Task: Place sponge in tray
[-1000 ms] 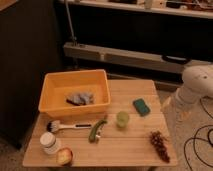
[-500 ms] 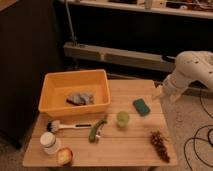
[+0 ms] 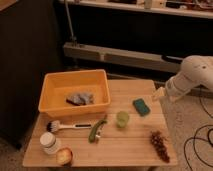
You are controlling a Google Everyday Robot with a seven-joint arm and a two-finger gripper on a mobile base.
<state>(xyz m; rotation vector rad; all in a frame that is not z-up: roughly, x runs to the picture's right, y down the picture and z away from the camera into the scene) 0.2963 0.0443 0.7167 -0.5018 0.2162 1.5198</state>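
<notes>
A green sponge (image 3: 141, 106) lies flat on the wooden table (image 3: 135, 145), right of centre. An orange tray (image 3: 52, 85) sits at the table's back left with a grey cloth (image 3: 80, 98) inside. My gripper (image 3: 159, 94) is at the table's right edge, just right of and a little above the sponge, at the end of the white arm (image 3: 192, 75). It holds nothing that I can see.
On the table: a dish brush (image 3: 65, 126), a green object (image 3: 96, 130), a small green cup (image 3: 122, 118), a bunch of dark grapes (image 3: 159, 142), a white jar (image 3: 50, 143) and an apple (image 3: 64, 156). Cables (image 3: 197, 142) lie on the floor at right.
The arm has swung left and up from beside the table's right edge, bringing the gripper over the edge towards the sponge. Nothing on the table moved.
</notes>
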